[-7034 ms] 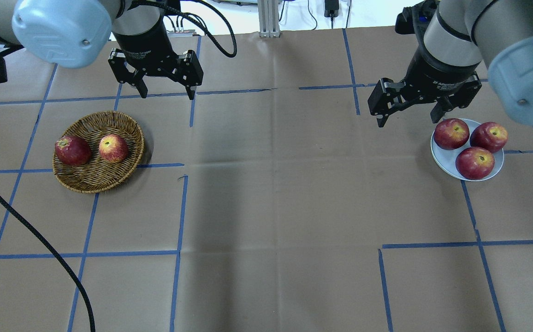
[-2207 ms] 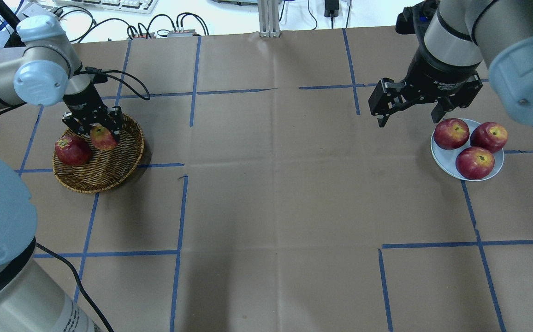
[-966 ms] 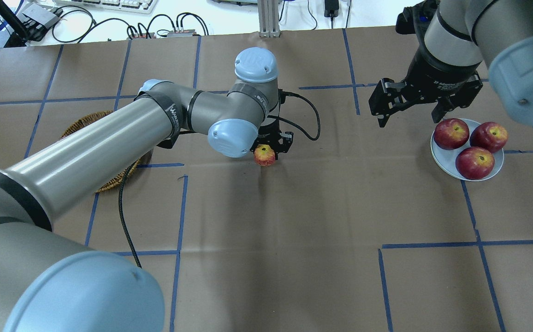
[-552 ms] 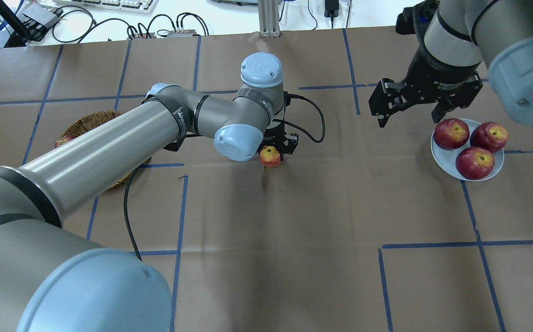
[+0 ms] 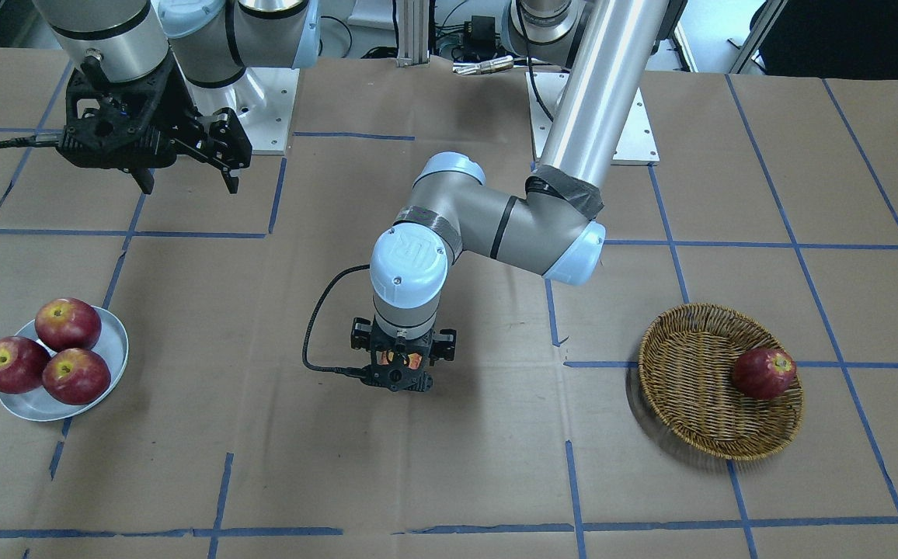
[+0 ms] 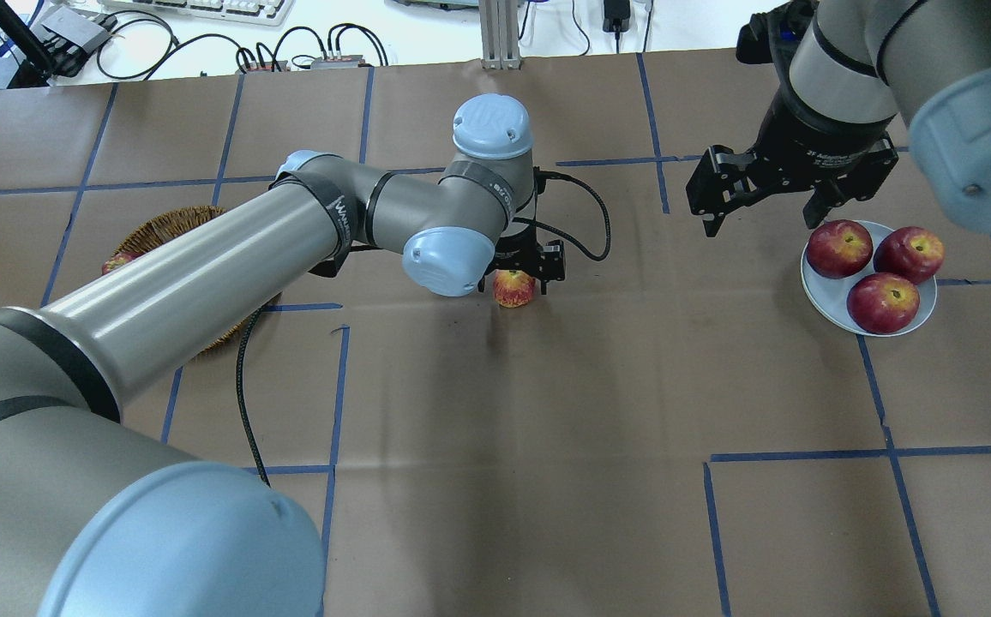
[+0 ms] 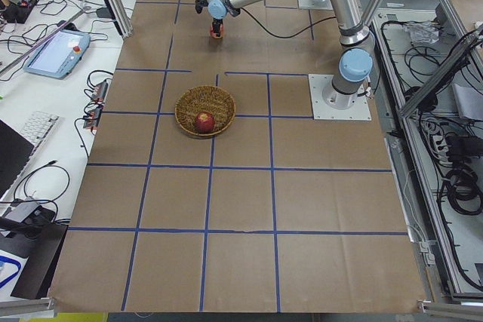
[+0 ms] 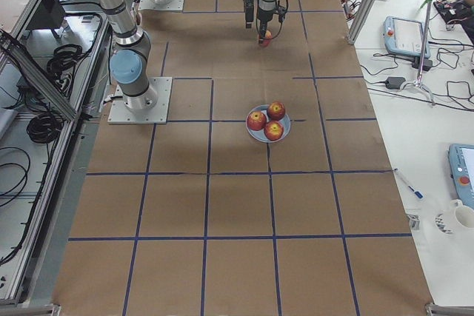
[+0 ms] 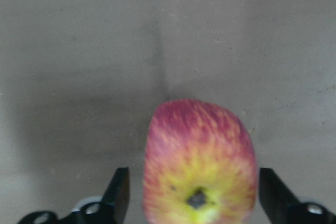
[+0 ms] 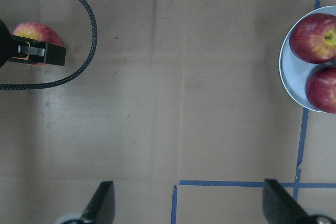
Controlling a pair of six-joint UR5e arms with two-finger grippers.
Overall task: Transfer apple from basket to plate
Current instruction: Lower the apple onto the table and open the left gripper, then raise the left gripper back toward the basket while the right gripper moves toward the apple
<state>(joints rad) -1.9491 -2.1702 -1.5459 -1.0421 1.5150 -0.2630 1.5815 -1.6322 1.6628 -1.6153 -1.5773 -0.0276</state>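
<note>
Since the overhead picture a little over half a second back, the left claw (image 5: 402,363) has carried the apple (image 6: 514,288) slightly farther across the tabletop (image 6: 547,428), away from the basket (image 5: 690,392) and nearer the plate (image 6: 814,290). That claw points straight down and is opening around the apple, one finger on each side of it. The wrist view shows the yellow patch and stem hollow facing the camera, with pink-red streaks around them. The apple is near the middle of the tabletop, between basket and plate and well apart from both. Whether it touches the brown paper or hangs just above it cannot be told. The left arm (image 6: 204,257) stretches across the basket in the overhead view and hides most of it.

One dark red apple (image 5: 763,373) lies in the basket against the wall. Three dark red apples (image 6: 883,302) sit close together on the plate.

The right claw (image 6: 759,224) hangs above the tabletop just beside the plate, its fingers (image 10: 102,203) spread wide with nothing between them.
</note>
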